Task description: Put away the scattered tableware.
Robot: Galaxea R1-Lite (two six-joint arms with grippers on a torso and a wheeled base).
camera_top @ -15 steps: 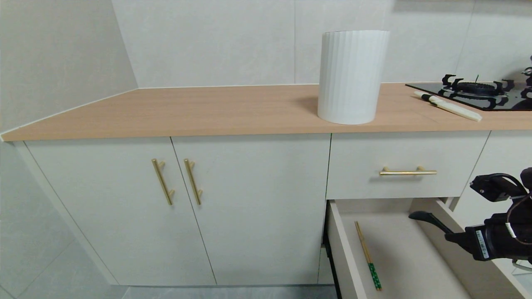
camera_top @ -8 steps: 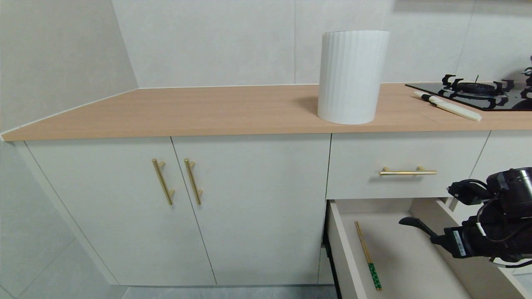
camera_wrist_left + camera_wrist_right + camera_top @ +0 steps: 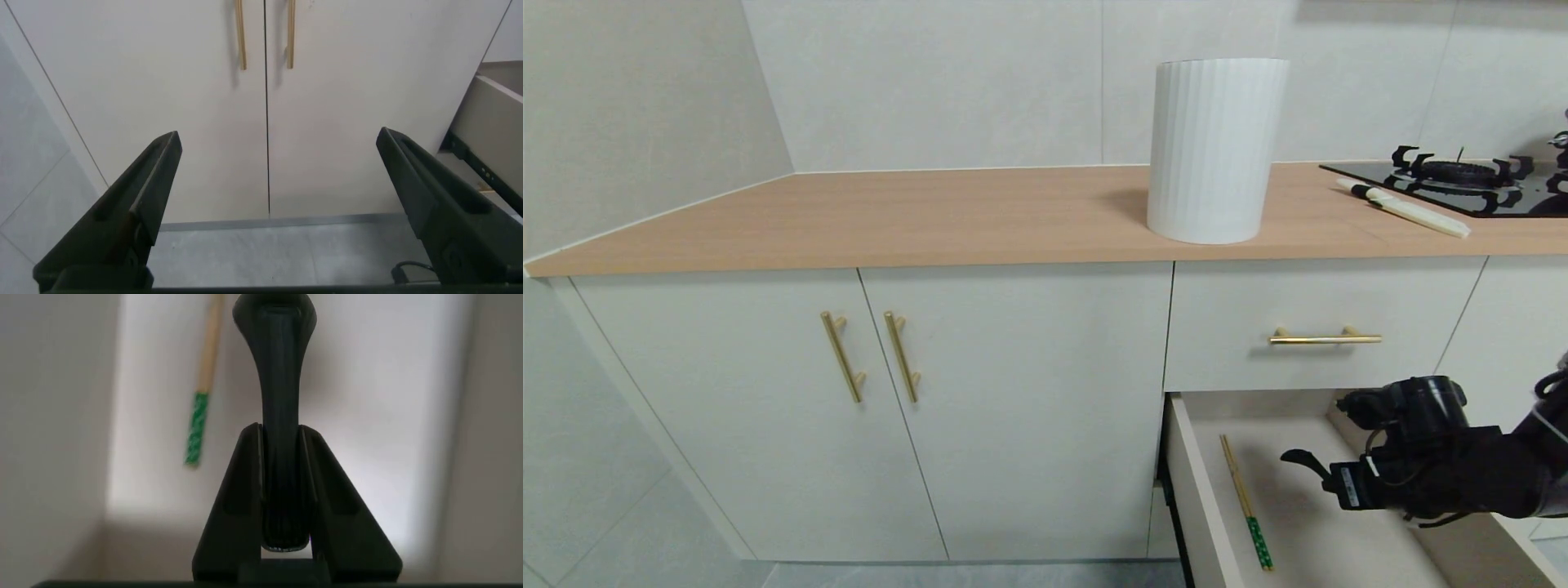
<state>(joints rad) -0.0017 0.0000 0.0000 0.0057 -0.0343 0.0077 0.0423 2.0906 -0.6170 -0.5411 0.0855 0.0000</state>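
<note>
The lower drawer (image 3: 1186,478) stands pulled open, with a pair of wooden chopsticks (image 3: 1246,508) with green ends lying along its left side. My right gripper (image 3: 1339,483) hangs low over the drawer's middle, shut on a black utensil (image 3: 1298,460) whose rounded end points left toward the chopsticks. In the right wrist view the black utensil (image 3: 274,351) sticks out from the right gripper (image 3: 280,502), with the chopsticks (image 3: 203,392) on the drawer floor beside it. My left gripper (image 3: 278,196) is open with nothing in it, low in front of the cabinet doors.
A tall white ribbed canister (image 3: 1215,151) stands on the wooden counter (image 3: 931,216). A white knife with a black handle (image 3: 1405,209) lies beside the black gas hob (image 3: 1462,180). A shut drawer with a brass handle (image 3: 1325,338) sits above the open one.
My right gripper has moved left and down over the open drawer, carrying the black utensil closer to the chopsticks. The chopsticks have not moved.
</note>
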